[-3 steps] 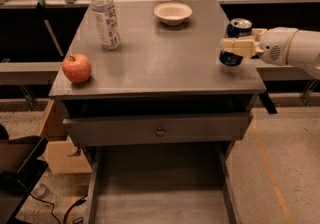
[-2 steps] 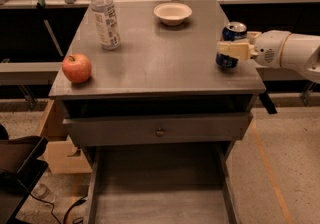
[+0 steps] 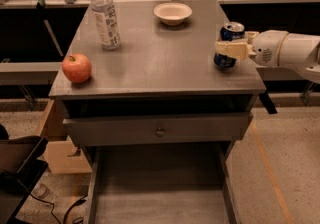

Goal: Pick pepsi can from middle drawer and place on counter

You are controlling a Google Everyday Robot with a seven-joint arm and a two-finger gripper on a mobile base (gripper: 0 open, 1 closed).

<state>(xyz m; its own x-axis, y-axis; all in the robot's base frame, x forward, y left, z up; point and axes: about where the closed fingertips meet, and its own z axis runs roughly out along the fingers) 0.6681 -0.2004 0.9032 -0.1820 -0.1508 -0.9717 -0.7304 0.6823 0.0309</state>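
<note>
While the middle drawer (image 3: 160,203) is seen pulled open nearest, an apple (image 3: 76,68) is set at the counter's (image 3: 160,58) front left. At its right edge the pepsi can (image 3: 232,31) is being released by the gripper (image 3: 227,48), entering from the right. Farther back, a bottle (image 3: 106,18) and a bowl (image 3: 172,13) are placed well apart from the can.

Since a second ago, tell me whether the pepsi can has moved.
Yes. The pepsi can, gripped by the hand, shifted slightly left, inward from the counter's right edge.

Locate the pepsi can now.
Camera view: pepsi can is at the counter's right edge, being released by the gripper, right of the white bowl.
</note>
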